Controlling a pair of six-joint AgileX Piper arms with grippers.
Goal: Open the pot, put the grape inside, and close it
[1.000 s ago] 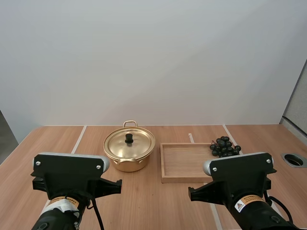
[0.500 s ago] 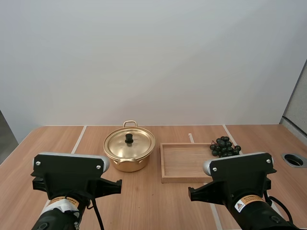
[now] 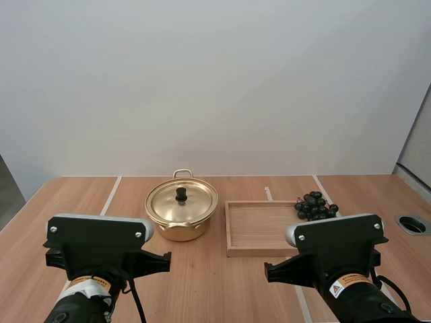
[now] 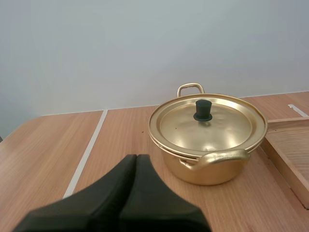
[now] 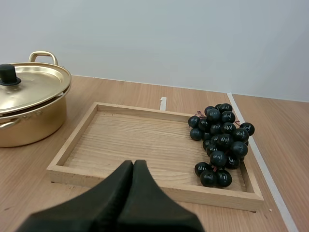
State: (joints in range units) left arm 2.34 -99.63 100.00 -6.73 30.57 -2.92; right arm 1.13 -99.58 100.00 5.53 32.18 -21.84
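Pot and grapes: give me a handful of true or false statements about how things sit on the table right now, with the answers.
1. The lid sits on the pot. True.
2. The bunch of grapes lies inside the pot. False: it lies in the wooden tray, at its right end.
3. The wooden tray stands to the right of the pot. True.
4. The left gripper holds the lid. False: it is shut on nothing, short of the pot.
5. The right gripper is open. False: its fingers lie together, shut, short of the wooden tray.
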